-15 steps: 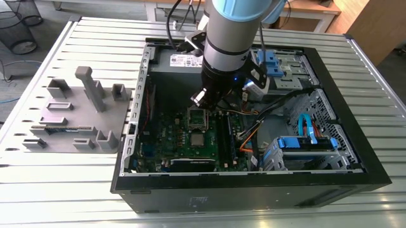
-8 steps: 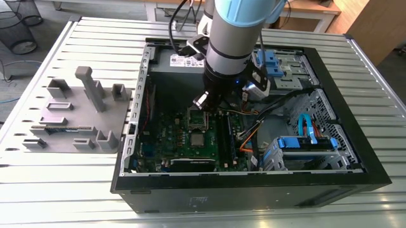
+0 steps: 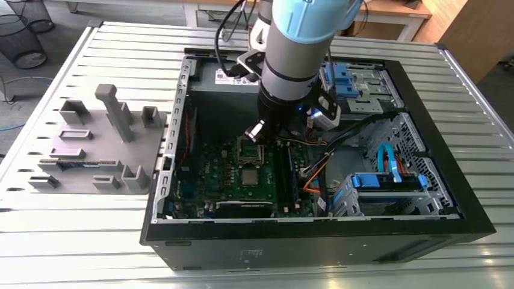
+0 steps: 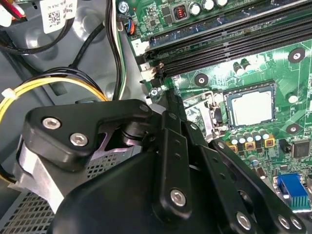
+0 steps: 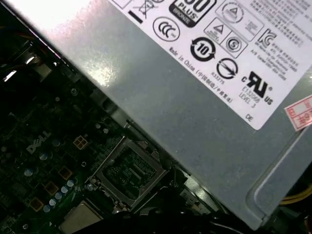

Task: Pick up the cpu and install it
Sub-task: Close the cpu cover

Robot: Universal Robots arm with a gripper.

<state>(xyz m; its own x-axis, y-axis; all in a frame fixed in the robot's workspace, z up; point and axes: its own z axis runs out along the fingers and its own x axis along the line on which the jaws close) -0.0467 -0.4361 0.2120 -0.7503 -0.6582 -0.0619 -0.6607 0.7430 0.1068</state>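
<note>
The cpu (image 3: pixel 251 176) is a small silver square lying flat on the green motherboard (image 3: pixel 216 180) inside the open computer case. It also appears in both wrist views (image 4: pixel 251 107) (image 5: pixel 80 219). Just beyond it, toward the power supply, is the socket's open silver frame (image 3: pixel 250 150) (image 5: pixel 129 168), with the green board showing through. My gripper (image 3: pixel 259 133) hangs over the frame's far end, above the board and apart from the cpu. Nothing shows in its grasp. Its black linkage (image 4: pixel 168 146) covers much of the second wrist view.
The grey power supply (image 3: pixel 221 78) (image 5: pixel 195 97) stands close behind the gripper. Black memory slots (image 4: pixel 234 44) run beside the socket. Yellow and black cables (image 4: pixel 48 85) lie near the case wall. Blue drive bays (image 3: pixel 386 180) are on the exterior view's right, and a grey fixture plate (image 3: pixel 96 150) on its left.
</note>
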